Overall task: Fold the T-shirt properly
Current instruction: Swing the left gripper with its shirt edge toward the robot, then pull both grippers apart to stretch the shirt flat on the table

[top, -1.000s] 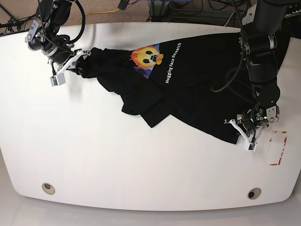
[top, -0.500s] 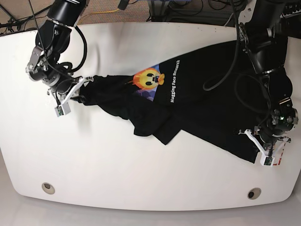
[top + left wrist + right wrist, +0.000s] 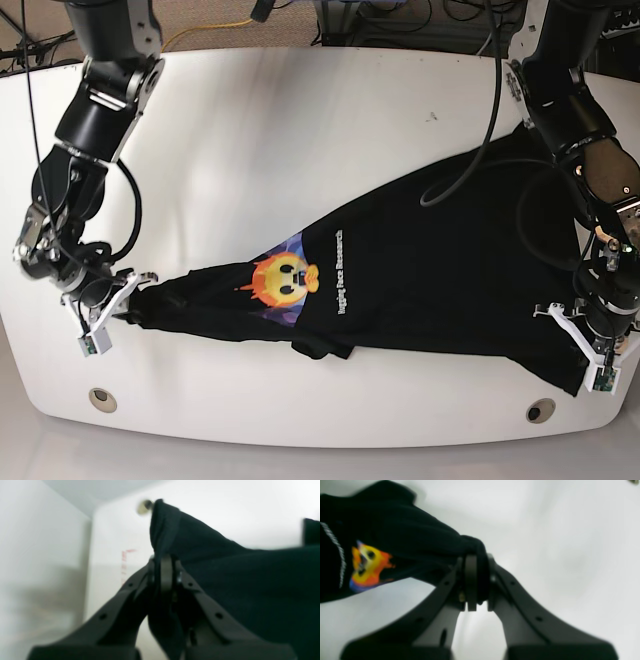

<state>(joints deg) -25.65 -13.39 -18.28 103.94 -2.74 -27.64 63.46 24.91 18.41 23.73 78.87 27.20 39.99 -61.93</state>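
Both pincers, left gripper [image 3: 588, 352] and right gripper [image 3: 108, 318], clamp bunched ends of the T-shirt [image 3: 440, 270], so keep your pull even either side of its emoji print [image 3: 282, 280].

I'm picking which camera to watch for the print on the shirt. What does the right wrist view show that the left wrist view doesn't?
Only the right wrist view shows the yellow emoji print and white lettering, with the right end effector shut on cloth. Only the left wrist view shows the left end effector pinching cloth, red marks and a round table fitting. Both show the black T-shirt over the white table.
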